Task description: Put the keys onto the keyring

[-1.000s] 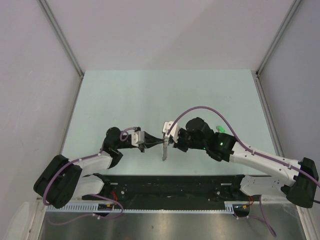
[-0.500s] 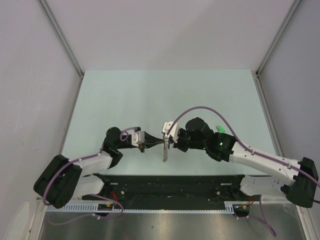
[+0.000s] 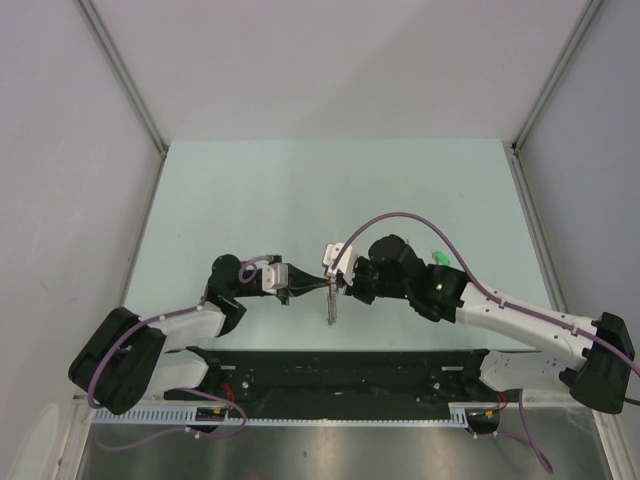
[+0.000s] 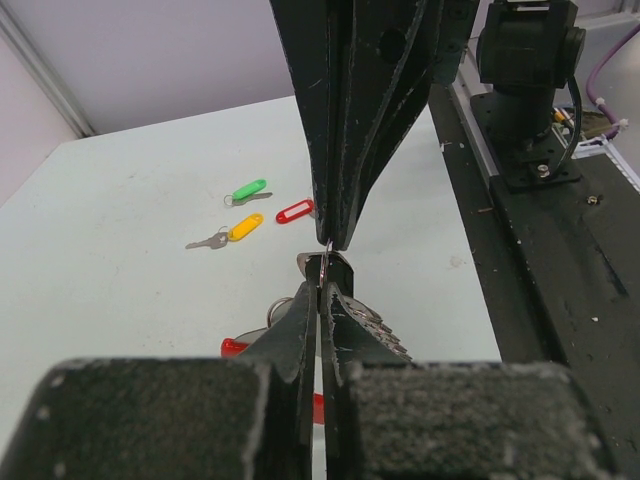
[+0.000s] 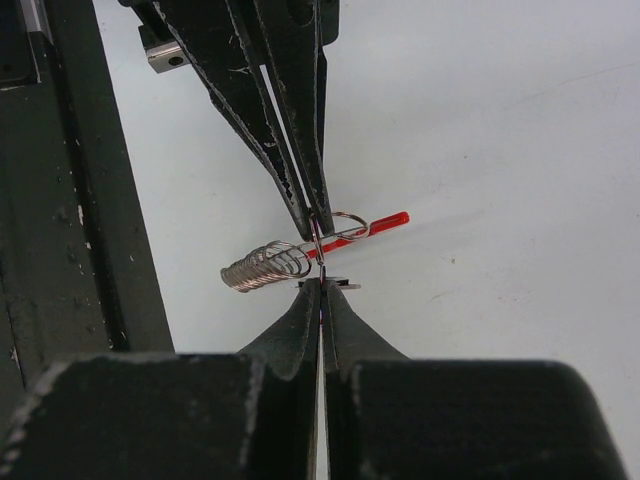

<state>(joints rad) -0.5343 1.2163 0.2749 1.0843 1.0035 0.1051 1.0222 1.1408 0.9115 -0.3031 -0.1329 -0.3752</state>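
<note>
My two grippers meet tip to tip above the table. The left gripper [image 3: 322, 288] [image 4: 322, 290] is shut on a small ring of the keyring [image 5: 265, 268], whose silver rings and red arc hang beside its tip. The keyring also shows in the top view [image 3: 330, 308]. The right gripper [image 3: 336, 286] [image 5: 320, 285] is shut, with a small flat black piece, seemingly the black key [image 4: 340, 270], at its tip against that ring. The green key [image 4: 248, 189], red key [image 4: 295, 211] and yellow key [image 4: 243, 227] lie together on the table behind the right arm.
The black base rail [image 3: 340, 365] runs along the near edge, close under both arms. Grey walls enclose the pale green table [image 3: 330, 190] on the left, right and back.
Almost nothing differs. The right arm has shifted very slightly to the left, and both grippers stay shut at the same meeting point.
</note>
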